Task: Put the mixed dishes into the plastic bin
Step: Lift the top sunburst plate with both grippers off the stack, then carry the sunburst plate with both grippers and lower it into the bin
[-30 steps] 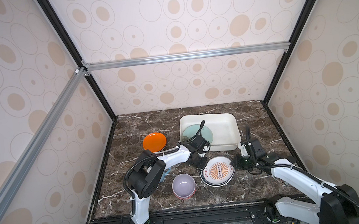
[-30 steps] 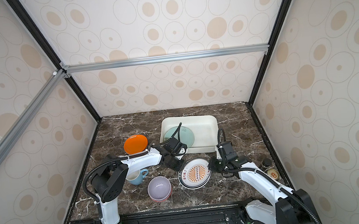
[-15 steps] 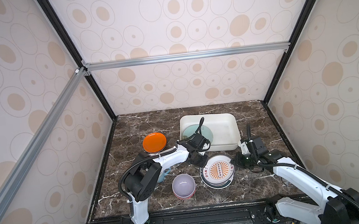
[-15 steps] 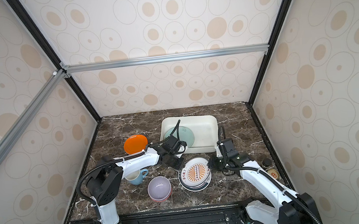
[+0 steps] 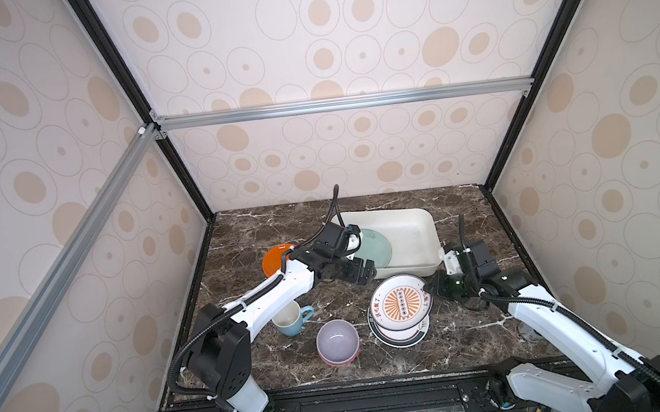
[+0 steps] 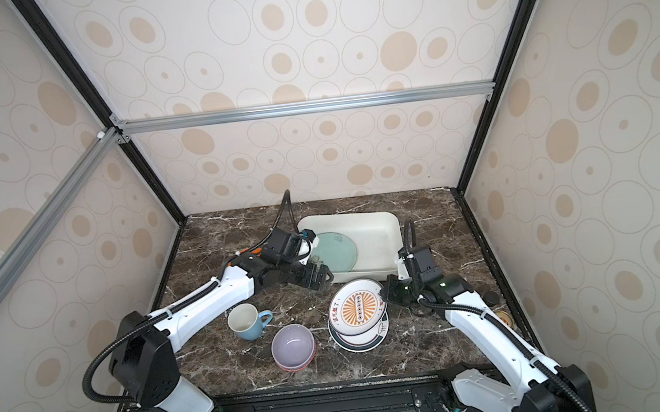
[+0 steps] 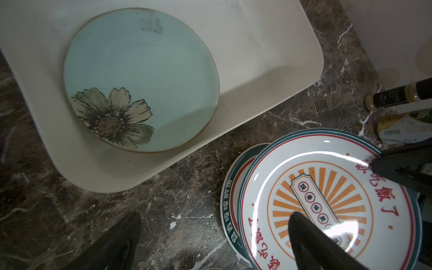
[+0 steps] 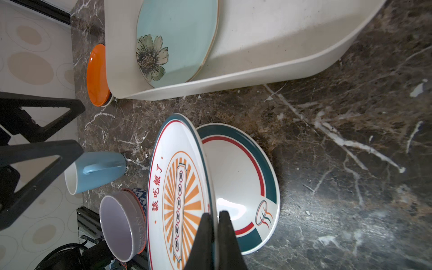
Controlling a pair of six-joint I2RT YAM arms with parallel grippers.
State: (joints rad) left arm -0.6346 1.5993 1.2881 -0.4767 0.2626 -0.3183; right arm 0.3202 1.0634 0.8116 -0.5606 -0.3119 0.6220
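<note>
Inside the plastic bin point(image 5: 406, 236) at the back of the table point(image 5: 263, 226), the mint flower plate point(image 7: 140, 79) now lies released. The left end effector point(image 5: 361, 272) has just sprung wide open and hangs empty beside the bin's near wall. The right end effector point(image 8: 216, 215) stays pinched on the sunburst plate point(image 5: 401, 302), tilting its rim off the cream plate point(image 8: 240, 168), so it is probably the next dish in

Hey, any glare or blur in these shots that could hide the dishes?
In the left wrist view, bright glare washes part of the sunburst plate, and the left gripper shows dark, soft-edged jaws. In the right wrist view, a glare patch sits on the lower plate. Both top views are evenly lit and sharp.
</note>
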